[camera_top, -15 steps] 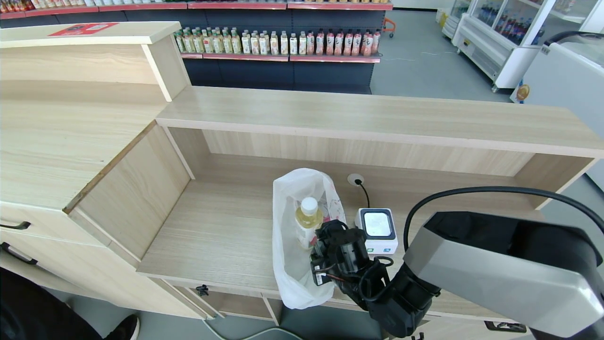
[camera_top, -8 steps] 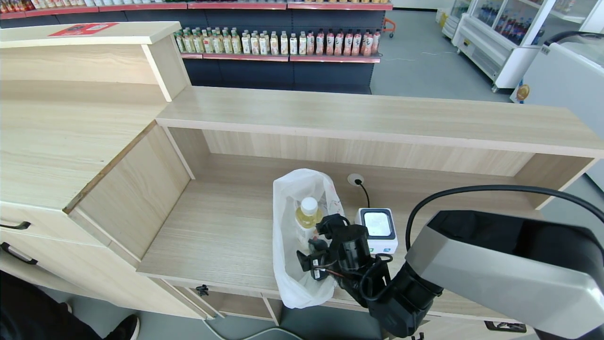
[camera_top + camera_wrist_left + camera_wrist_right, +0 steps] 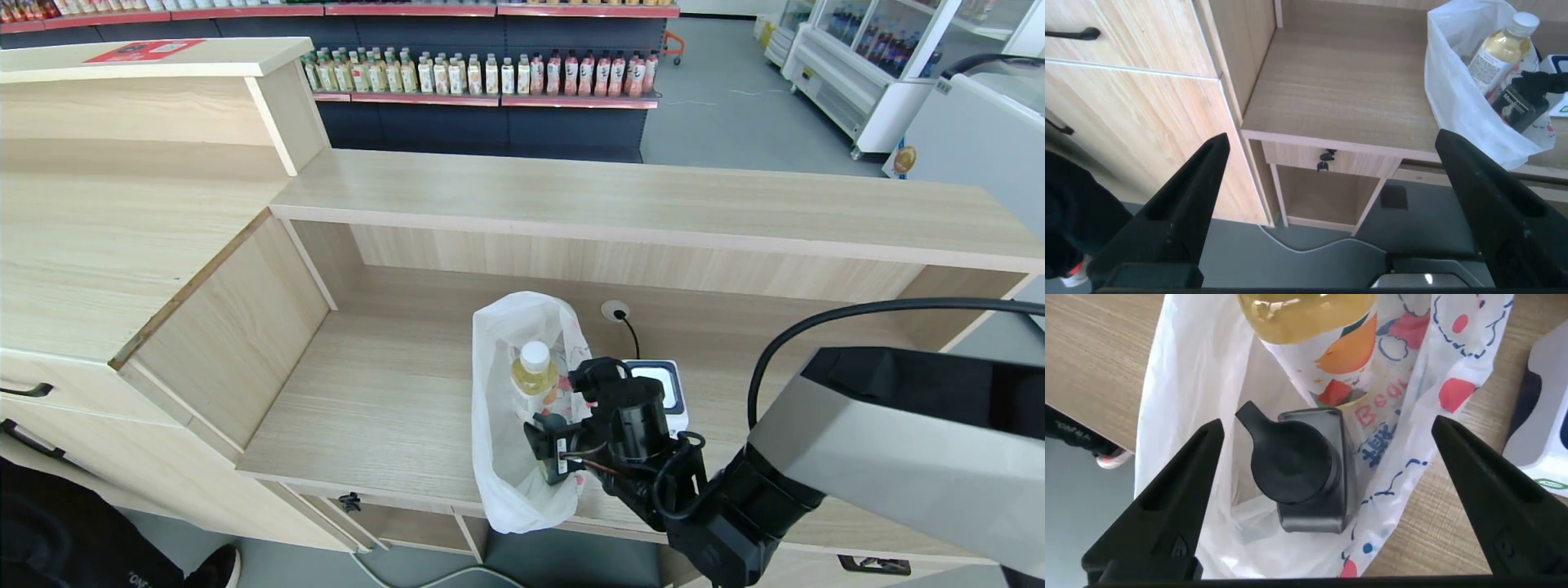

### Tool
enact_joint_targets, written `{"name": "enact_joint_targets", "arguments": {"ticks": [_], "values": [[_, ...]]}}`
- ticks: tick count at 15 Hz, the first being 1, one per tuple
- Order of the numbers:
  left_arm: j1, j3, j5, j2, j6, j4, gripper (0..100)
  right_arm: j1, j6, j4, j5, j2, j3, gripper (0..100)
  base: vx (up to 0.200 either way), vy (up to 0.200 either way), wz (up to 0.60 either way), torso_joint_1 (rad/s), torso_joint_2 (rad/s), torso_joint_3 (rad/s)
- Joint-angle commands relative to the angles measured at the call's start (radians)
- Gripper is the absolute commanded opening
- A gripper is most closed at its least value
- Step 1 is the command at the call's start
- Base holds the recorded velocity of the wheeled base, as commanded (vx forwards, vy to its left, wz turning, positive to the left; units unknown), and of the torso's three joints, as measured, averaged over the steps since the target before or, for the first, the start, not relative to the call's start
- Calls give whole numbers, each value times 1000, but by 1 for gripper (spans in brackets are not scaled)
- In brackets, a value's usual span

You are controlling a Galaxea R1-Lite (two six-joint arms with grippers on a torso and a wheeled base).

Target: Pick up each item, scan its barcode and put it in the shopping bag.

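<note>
A white shopping bag (image 3: pixel 502 457) stands open on the lower counter (image 3: pixel 384 400). Inside it a bottle (image 3: pixel 535 371) of yellow drink with a white cap stands upright. My right gripper (image 3: pixel 549 445) hangs over the bag's mouth, pointing down. In the right wrist view that gripper (image 3: pixel 1328 429) is open, its fingers wide apart. Below it a dark grey container (image 3: pixel 1306 469) with a black spouted cap lies in the bag (image 3: pixel 1192 416) beside the bottle (image 3: pixel 1315 327), touched by neither finger. My left gripper (image 3: pixel 1333 143) hangs open off the counter's front edge, holding nothing, left of the bag (image 3: pixel 1462 98).
A white barcode scanner (image 3: pixel 669 388) sits just right of the bag, partly behind my right wrist, its cable running to a hole (image 3: pixel 615 309) in the counter. A raised ledge (image 3: pixel 620 200) overhangs the back. A wooden side wall (image 3: pixel 237 327) bounds the left.
My right wrist has turned over the bag and risen slightly, and the forearm has swung right. The bag and the bottle stay in place.
</note>
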Motion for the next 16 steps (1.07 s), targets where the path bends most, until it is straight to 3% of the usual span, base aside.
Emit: {"name": "enact_joint_targets", "arguments": {"ticks": [1,8,11,16], "values": [[0,0,0,0,-2,0,100,-10,5,2,-1,-98,74,100,0,0,0,0,0,0],[0,0,0,0,-3,0,100,-109,-9,3,-13,-354,305,100,0,0,0,0,0,0],[0,0,0,0,-3,0,100,-129,-12,10,-97,-478,373,100,0,0,0,0,0,0],[0,0,0,0,-3,0,100,-165,-7,143,-174,-733,456,100,0,0,0,0,0,0]]}}
